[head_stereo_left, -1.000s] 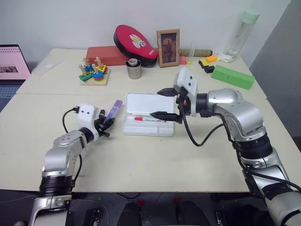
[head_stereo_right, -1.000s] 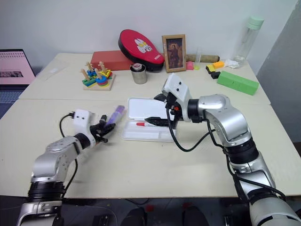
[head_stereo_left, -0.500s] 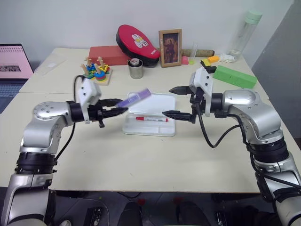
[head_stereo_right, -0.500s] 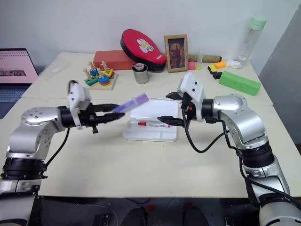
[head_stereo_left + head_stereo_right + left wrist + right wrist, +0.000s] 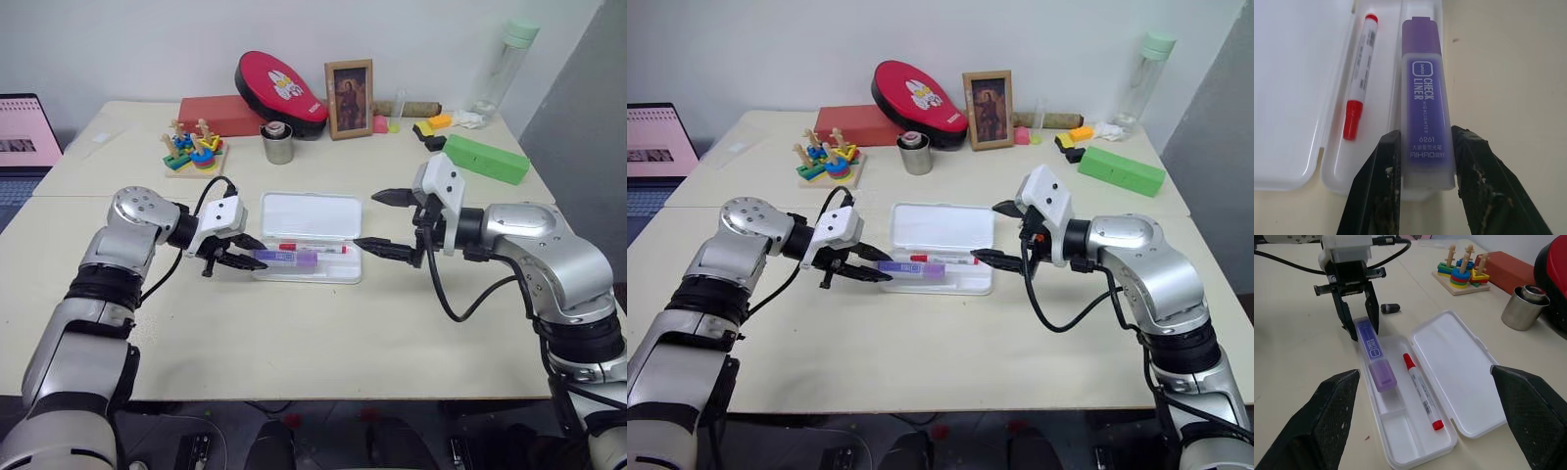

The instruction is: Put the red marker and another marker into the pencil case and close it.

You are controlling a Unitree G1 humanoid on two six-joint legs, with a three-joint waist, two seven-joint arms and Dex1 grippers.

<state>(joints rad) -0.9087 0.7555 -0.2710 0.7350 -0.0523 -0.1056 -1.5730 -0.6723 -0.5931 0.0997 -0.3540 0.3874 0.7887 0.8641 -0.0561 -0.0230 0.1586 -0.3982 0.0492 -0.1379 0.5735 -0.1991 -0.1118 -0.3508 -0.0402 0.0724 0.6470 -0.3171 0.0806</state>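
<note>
The white pencil case [image 5: 309,213] lies open in the middle of the table, lid flat behind the tray. Inside the tray lies the red marker [image 5: 312,248], also seen as the red marker [image 5: 1359,78]. My left gripper [image 5: 257,253] is shut on the lavender marker [image 5: 1425,112], gripping its pale end. That marker [image 5: 286,258] stretches along the tray's front edge, cap end over the tray; I cannot tell whether it rests there. Just right of the case, my right gripper [image 5: 367,219] stands open and holds nothing.
A small black item [image 5: 1390,308] lies left of the case. Behind stand a steel cup [image 5: 278,144], a stacking toy [image 5: 194,152], a red pouch [image 5: 279,86] and a picture frame [image 5: 351,86]. A green box [image 5: 484,159] and a bottle [image 5: 507,64] are at the back right.
My left gripper has turned and swung down to the right, bringing the lavender marker from above the table to the tray's front edge. The right gripper drew back to the right.
</note>
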